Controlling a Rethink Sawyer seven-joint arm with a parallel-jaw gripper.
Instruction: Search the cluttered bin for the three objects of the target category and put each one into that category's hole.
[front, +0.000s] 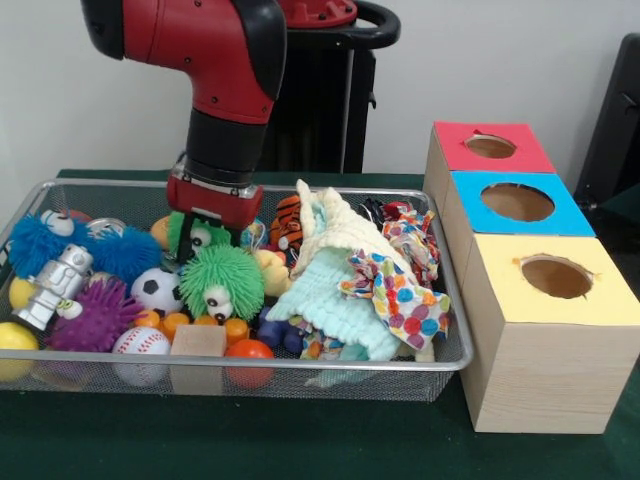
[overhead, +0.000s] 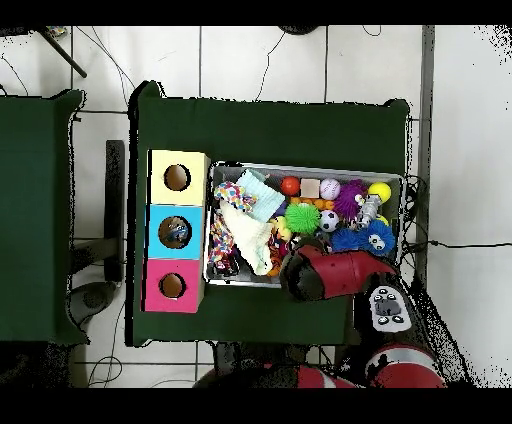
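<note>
Beside the three wooden boxes (front: 535, 290), the silver wire-mesh bin (front: 420, 375) brims with toys. Over it the black gripper (front: 205, 238) dips; whether it grips anything, I cannot tell. Beneath sits a green spiky rubber ball (front: 222, 283), probably light and squashy, best pinched across its middle.

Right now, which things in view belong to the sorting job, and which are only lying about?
Job: silver wire mesh bin of toys and cloths; three wooden boxes with holes, topped red, blue, yellow; robot's hand.
Lying about: green tablecloth; cables on the tiled floor.
</note>
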